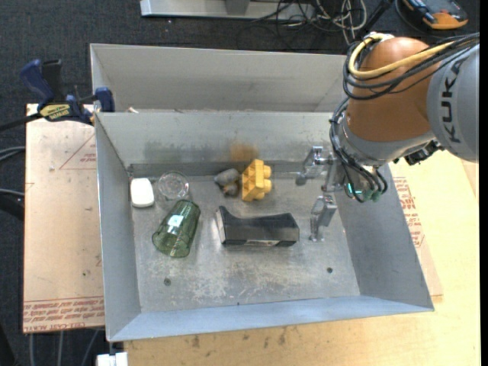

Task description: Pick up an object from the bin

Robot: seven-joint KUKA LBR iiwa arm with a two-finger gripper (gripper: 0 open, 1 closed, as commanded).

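My gripper (317, 193) hangs over the right part of the bin floor, its two metal fingers spread wide, so it is open with nothing between them. Left of the lower finger lies a black oblong box (258, 230), a short gap away. A yellow knobbly block (257, 180) sits near the back wall, left of the upper finger, with a small grey stone-like lump (226, 178) touching its left side.
At the left of the bin a green glass jar (176, 229) lies on its side. Behind it stand a clear glass cup (173, 184) and a small white block (142, 192). The arm's orange cover and cables hang over the bin's right rim.
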